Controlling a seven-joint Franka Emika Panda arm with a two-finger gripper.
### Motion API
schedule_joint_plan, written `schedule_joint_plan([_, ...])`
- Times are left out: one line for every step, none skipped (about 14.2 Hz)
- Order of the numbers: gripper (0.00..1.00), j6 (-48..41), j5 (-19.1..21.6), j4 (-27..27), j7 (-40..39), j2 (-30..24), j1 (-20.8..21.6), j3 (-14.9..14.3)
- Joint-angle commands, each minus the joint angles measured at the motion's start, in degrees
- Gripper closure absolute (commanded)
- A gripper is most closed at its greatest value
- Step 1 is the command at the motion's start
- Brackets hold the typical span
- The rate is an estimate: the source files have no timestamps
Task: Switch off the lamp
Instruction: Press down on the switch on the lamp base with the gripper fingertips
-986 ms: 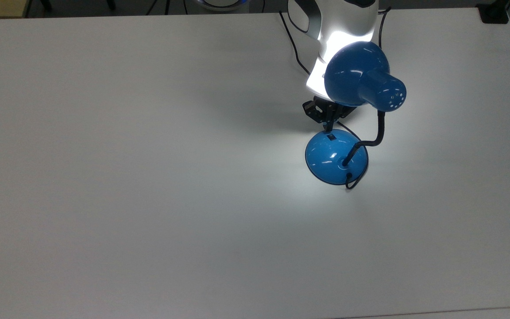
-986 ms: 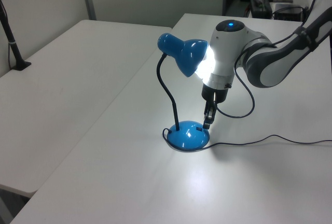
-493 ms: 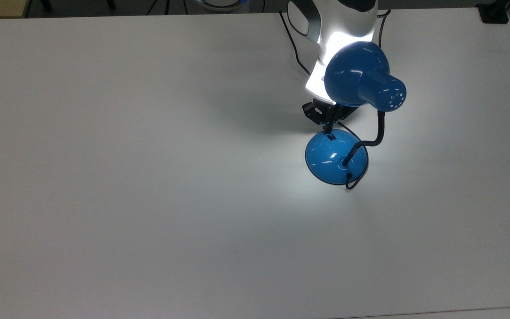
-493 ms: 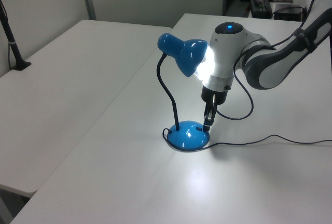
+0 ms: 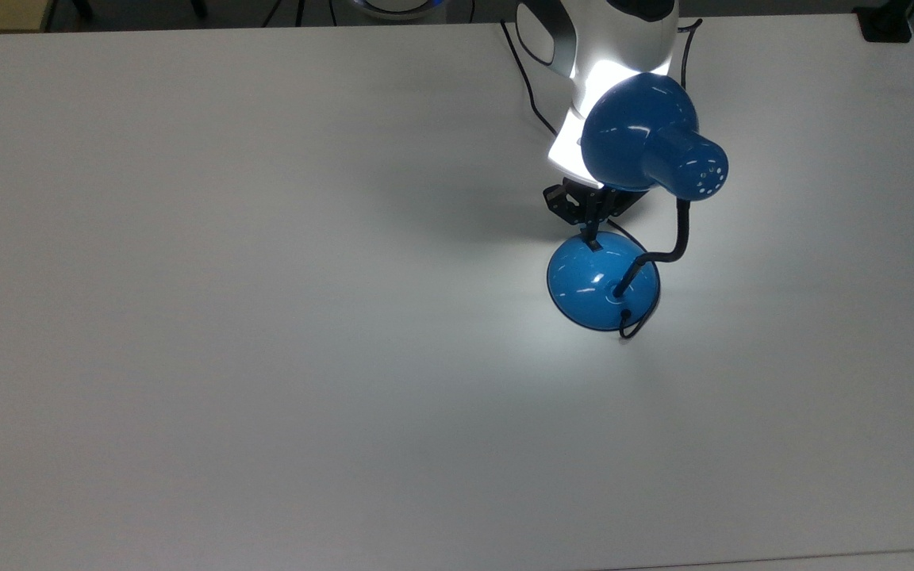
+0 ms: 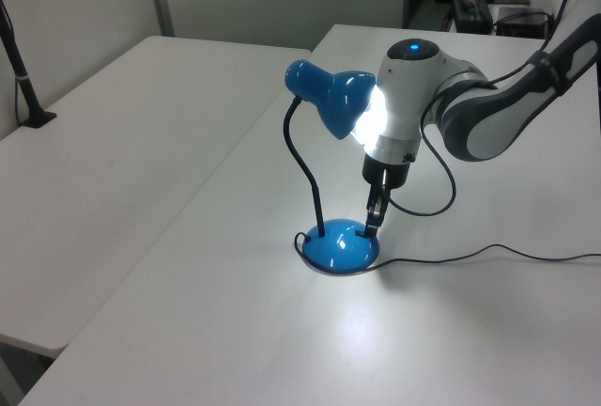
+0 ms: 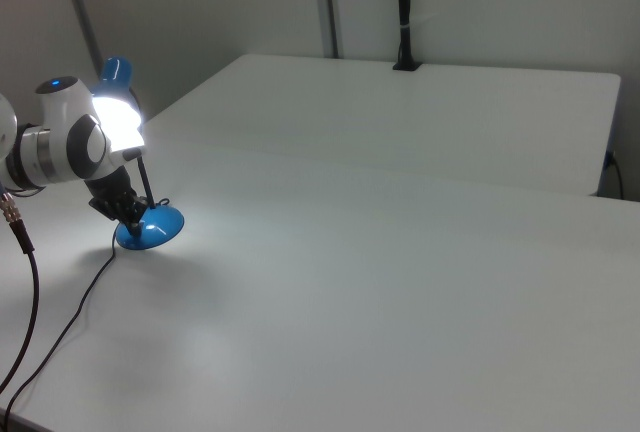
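The blue lamp stands on the white table and is lit, its shade [image 5: 638,131] throwing bright light onto my white arm [image 5: 612,44]. Its black bendy neck [image 5: 675,238] curves down to the round blue base [image 5: 601,285]. My gripper [image 5: 589,232] points down at the base's far edge, where the small black switch sits, fingers shut and the tip touching or nearly touching it. In the left view, the gripper [image 6: 373,226] meets the right side of the base [image 6: 338,247] under the shade [image 6: 329,96]. In the right view, the gripper [image 7: 128,215] is beside the base [image 7: 150,229].
A black cord [image 6: 470,257] trails from the base across the table toward the left view's right. A second white table [image 6: 122,133] adjoins at the left view's left, with a black clamped post [image 6: 23,86]. Wide bare tabletop [image 5: 266,317] lies in the top view's left.
The gripper has hardly moved at the lamp base, its tip still at the switch. The lamp stays lit and has not moved.
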Motion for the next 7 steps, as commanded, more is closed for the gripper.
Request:
schedule_joint_plan([1.0, 1.4, -1.6, 0.7, 1.9, 0.6, 0.4, -0.3])
schedule_joint_plan([1.0, 1.4, -1.6, 0.6, 1.9, 0.7, 0.5, -0.3])
schedule_joint_plan([1.0, 1.4, -1.7, 0.7, 1.9, 0.8, 0.5, -0.3])
schedule_joint_plan([1.0, 1.4, -2.1, 0.7, 2.0, 1.0, 0.4, -0.3])
schedule_joint_plan([1.0, 1.4, -2.5, 0.8, 2.0, 1.1, 0.4, -0.3])
schedule_joint_plan([1.0, 1.4, -2.7, 0.7, 2.0, 1.2, 0.4, -0.3])
schedule_joint_plan([1.0, 1.4, -3.0, 0.7, 2.0, 1.5, 0.5, -0.3])
